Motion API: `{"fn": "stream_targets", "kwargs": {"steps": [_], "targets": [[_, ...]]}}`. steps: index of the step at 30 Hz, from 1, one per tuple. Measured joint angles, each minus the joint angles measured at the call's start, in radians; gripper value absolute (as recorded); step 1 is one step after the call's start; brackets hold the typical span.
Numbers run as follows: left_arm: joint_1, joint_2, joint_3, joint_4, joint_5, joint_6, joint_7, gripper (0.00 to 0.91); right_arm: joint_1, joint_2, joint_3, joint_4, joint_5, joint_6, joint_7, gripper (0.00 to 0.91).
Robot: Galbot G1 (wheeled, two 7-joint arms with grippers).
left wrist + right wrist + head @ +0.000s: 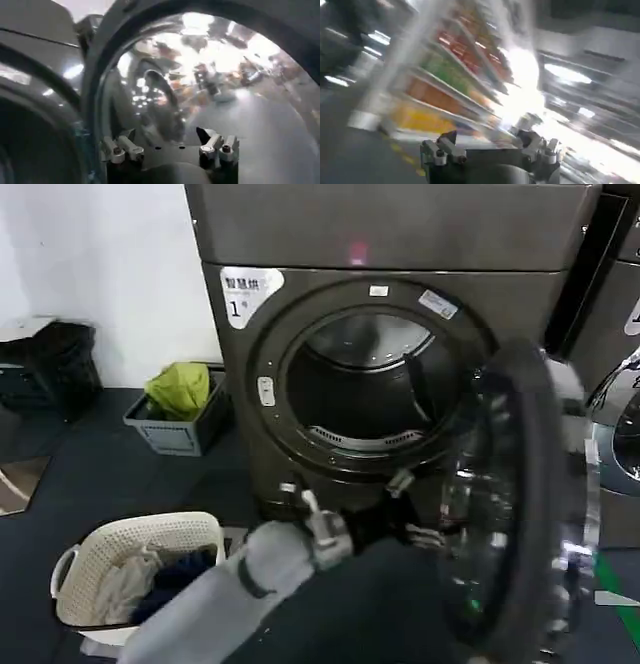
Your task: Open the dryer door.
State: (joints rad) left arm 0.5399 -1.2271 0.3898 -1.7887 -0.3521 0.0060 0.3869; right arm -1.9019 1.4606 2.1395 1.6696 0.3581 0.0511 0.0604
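The dryer door (520, 504) already stands swung wide off the drum opening (370, 384), so the task looks essentially done, with the left gripper (169, 146), fingers spread, near its glass.

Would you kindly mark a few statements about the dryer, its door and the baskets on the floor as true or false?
1. The dryer door of the machine labelled "1" is swung open, exposing the drum. True.
2. The white laundry basket is empty. False: it holds light and dark clothes.
3. The left gripper has its fingers spread apart, facing the door's shiny inner side. True.
4. The grey crate by the wall holds a red cloth. False: the cloth in it is yellow-green.
5. The right gripper grips the door. False: it is open, holding nothing.
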Motion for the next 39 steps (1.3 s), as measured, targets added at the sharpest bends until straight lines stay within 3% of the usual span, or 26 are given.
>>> {"fn": "stream_targets", "kwargs": {"steps": [6, 11, 30, 39], "targets": [[-0.031, -0.068, 0.073, 0.053, 0.011, -0.003, -0.008, 0.907, -0.001, 0.021, 0.049, -0.053, -0.113, -0.046, 0.171, 0.907], [-0.05, -0.132, 0.108, 0.096, 0.017, 0.002, -0.019, 0.907, -0.008, 0.037, 0.085, -0.095, -0.188, -0.068, 0.214, 0.907], [-0.125, -0.366, 0.127, 0.351, 0.013, 0.012, -0.049, 0.907, 0.006, 0.084, 0.1, -0.063, -0.202, -0.077, 0.228, 0.907], [-0.109, -0.382, 0.106, 0.39, 0.013, 0.035, -0.056, 0.907, 0.01, 0.089, 0.089, -0.054, -0.208, -0.055, 0.229, 0.907]]}}
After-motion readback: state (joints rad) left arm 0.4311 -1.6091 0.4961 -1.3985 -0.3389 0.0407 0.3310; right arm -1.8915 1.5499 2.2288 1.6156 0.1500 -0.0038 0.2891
